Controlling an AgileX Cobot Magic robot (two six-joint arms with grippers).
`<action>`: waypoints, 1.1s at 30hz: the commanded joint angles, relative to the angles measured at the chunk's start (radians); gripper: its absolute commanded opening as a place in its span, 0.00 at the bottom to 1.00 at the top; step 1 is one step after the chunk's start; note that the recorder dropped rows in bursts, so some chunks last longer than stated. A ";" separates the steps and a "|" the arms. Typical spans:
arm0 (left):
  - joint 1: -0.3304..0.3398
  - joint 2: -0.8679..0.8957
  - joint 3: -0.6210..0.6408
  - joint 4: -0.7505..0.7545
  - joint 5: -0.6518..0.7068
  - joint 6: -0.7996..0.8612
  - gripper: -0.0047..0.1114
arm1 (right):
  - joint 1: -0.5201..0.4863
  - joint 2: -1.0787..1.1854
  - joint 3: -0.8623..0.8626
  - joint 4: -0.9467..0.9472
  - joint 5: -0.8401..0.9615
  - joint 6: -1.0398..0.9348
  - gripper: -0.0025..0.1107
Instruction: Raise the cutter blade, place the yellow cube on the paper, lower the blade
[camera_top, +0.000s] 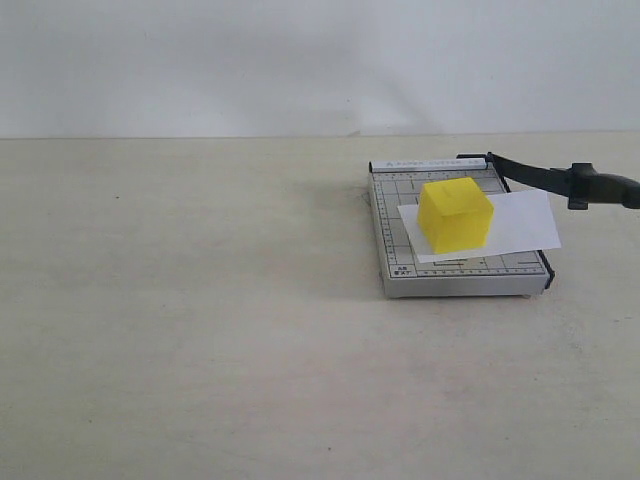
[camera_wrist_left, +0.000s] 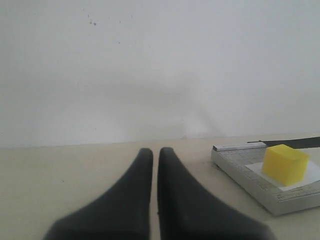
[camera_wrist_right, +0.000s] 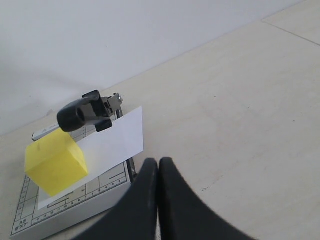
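The yellow cube (camera_top: 456, 213) rests on the white paper (camera_top: 520, 225), which lies across the grey gridded board (camera_top: 400, 250) and sticks out past its right side. The black cutter blade (camera_top: 535, 176) is raised at a low angle from its hinge, its thick handle (camera_top: 605, 187) hanging free past the board's right edge. Neither gripper shows in the exterior view. My left gripper (camera_wrist_left: 155, 151) is shut and empty, well left of the board (camera_wrist_left: 250, 172) and cube (camera_wrist_left: 285, 163). My right gripper (camera_wrist_right: 158, 161) is shut and empty beside the board's corner, near the paper (camera_wrist_right: 117, 140), cube (camera_wrist_right: 55, 160) and handle (camera_wrist_right: 82, 114).
The board sits on a pale table (camera_top: 200, 330) that runs back to a white wall (camera_top: 300, 60). The paper's overhang and the raised handle reach out to the right of the board.
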 joint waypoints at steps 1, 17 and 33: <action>0.004 -0.003 0.003 -0.369 0.016 0.505 0.08 | 0.001 -0.004 0.002 -0.005 -0.007 -0.006 0.02; 0.004 -0.003 0.003 -0.748 0.028 0.957 0.08 | 0.001 -0.004 0.002 -0.005 -0.007 -0.006 0.02; 0.004 -0.003 0.003 -1.025 0.043 1.363 0.08 | 0.001 -0.004 0.002 -0.002 -0.019 -0.006 0.02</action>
